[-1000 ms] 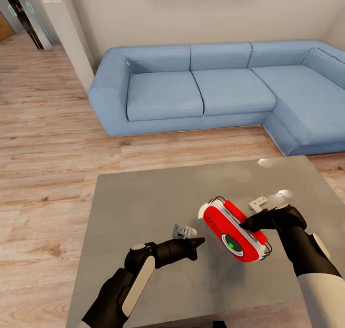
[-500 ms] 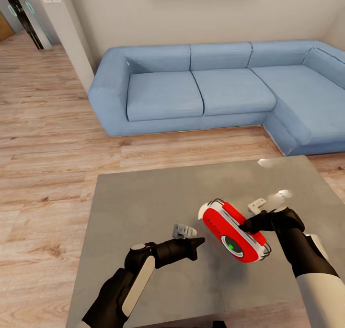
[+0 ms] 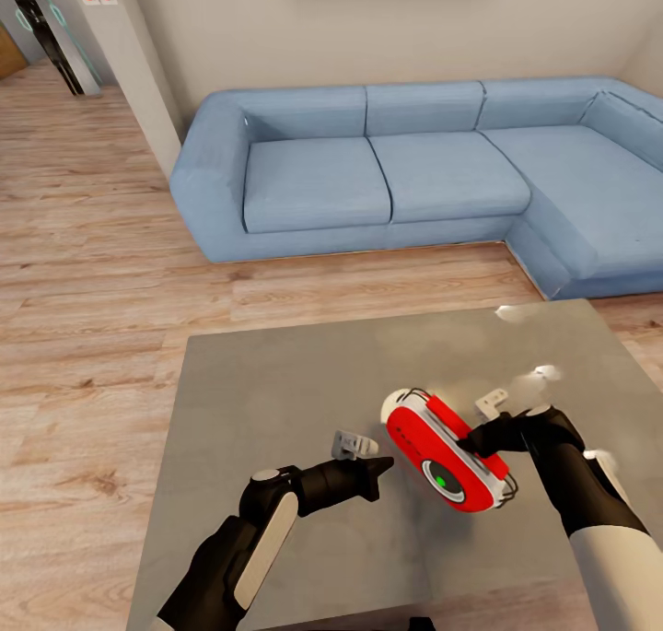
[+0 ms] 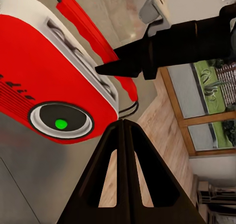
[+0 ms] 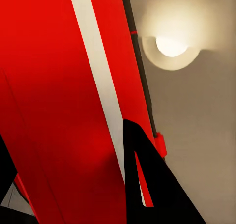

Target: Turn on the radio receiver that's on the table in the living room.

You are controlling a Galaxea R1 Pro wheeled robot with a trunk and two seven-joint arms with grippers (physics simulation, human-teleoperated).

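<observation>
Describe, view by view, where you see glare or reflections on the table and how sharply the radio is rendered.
Head view: two pale glare patches sit on the glossy table near its far right edge, and the radio receiver looks crisp. Right wrist view: a bright lamp reflection glows on the tabletop, while the radio is so close that it is only flat red and a white band. Left wrist view: the dial is sharp.

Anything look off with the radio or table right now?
Yes: the radio receiver isn't lying flat. It's tilted up on edge above the table, pinched by the right gripper. The left gripper, closed, points at it without touching. No damage visible.
</observation>
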